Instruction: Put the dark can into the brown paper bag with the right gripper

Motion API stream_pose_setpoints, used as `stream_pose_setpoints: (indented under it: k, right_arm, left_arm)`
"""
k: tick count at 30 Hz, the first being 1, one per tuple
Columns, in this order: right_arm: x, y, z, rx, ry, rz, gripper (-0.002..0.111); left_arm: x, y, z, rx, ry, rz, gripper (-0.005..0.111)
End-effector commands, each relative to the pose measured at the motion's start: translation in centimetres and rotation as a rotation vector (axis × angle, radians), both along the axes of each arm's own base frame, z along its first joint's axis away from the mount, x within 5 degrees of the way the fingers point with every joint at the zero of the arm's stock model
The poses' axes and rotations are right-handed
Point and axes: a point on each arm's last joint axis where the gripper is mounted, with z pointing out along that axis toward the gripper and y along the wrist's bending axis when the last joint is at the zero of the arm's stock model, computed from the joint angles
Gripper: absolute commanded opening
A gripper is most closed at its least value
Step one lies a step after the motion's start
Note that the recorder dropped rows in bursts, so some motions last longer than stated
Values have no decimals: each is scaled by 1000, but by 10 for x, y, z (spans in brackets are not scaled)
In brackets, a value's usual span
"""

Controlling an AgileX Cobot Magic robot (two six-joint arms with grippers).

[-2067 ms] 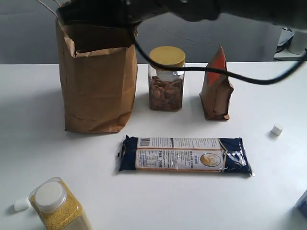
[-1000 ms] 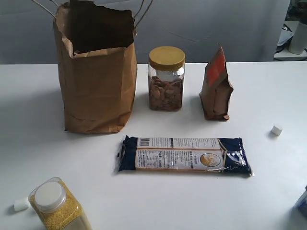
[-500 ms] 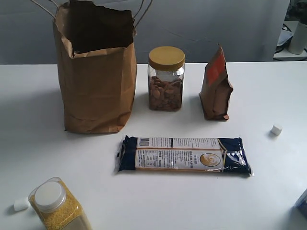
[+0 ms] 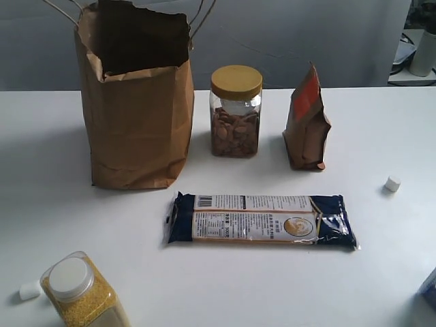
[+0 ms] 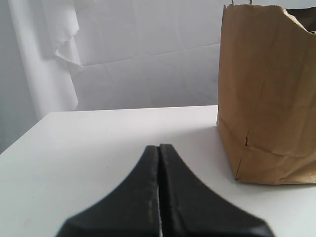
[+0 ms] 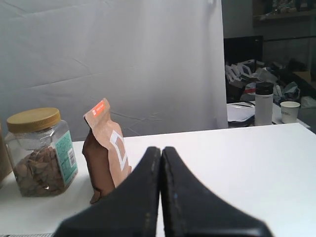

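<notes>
On the exterior camera I see the brown paper bag (image 4: 136, 116) standing upright at the far left of the white table (image 4: 381, 136), its ragged mouth open and its cord handles sticking up. The inside of the bag is in deep shadow. I cannot find the dark can anywhere on the table, and I cannot tell whether it lies in the bag. Just right of the bag stands a yellow-lidded nut jar (image 4: 236, 112), and further right a brown-and-orange pouch (image 4: 306, 122), apart from the jar. Nearer to me a long blue packet (image 4: 262, 219) lies flat. A jar of yellow grain (image 4: 82, 289) sits at the near left corner with a small white piece (image 4: 30, 290) just beside it, and another white piece (image 4: 392, 183) lies at the right. Neither arm is in this view.

On the left wrist camera the left gripper (image 5: 159, 147) has its two fingers pressed together with nothing between them. It sits well above the table, with the bag (image 5: 269, 98) upright ahead of it.

On the right wrist camera the right gripper (image 6: 161, 148) is likewise pressed together and empty. Beyond it the pouch (image 6: 106, 148) stands just beside the nut jar (image 6: 37, 148)
</notes>
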Motion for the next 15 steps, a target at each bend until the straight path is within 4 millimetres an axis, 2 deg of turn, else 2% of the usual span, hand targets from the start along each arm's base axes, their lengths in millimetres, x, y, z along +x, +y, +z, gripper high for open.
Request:
stream_pose_setpoints:
  k: [1, 15]
  right_arm:
    - [0, 0, -1, 13, 10, -5, 0]
    - [-1, 1, -6, -6, 57, 19, 0]
  left_arm:
    - [0, 0, -1, 0, -4, -6, 0]
    - [0, 0, -1, 0, -4, -6, 0]
